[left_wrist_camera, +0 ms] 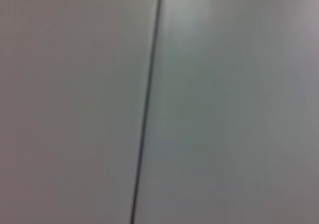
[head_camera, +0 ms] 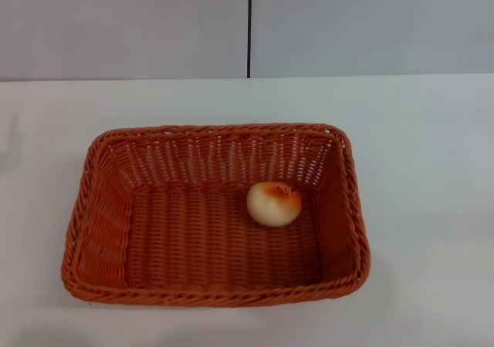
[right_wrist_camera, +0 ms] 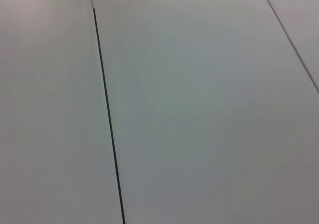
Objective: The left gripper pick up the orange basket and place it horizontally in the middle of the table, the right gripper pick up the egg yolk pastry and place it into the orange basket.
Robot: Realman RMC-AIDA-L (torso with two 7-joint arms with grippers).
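your view holds: broad plain white table (head_camera: 432, 208); on it, lying lengthwise across the middle, large rectangular orange woven basket (head_camera: 100, 231); inside, on its floor toward the right far corner, small round cream egg yolk pastry (head_camera: 274, 203), orange-brown speckled top. neither gripper appears to you; wrist views give only grey panels (right_wrist_camera: 199, 109) with dark seams.

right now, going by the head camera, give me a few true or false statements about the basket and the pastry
1. The egg yolk pastry lies inside the orange basket. True.
2. The basket lies with its long side across the table. True.
3. The pastry sits on the bare table beside the basket. False: it rests on the basket's floor, toward the far right corner.
4. A claw is holding the basket's rim. False: no claw shows in any view.
5. The basket is tipped on its side. False: it sits flat, opening upward.
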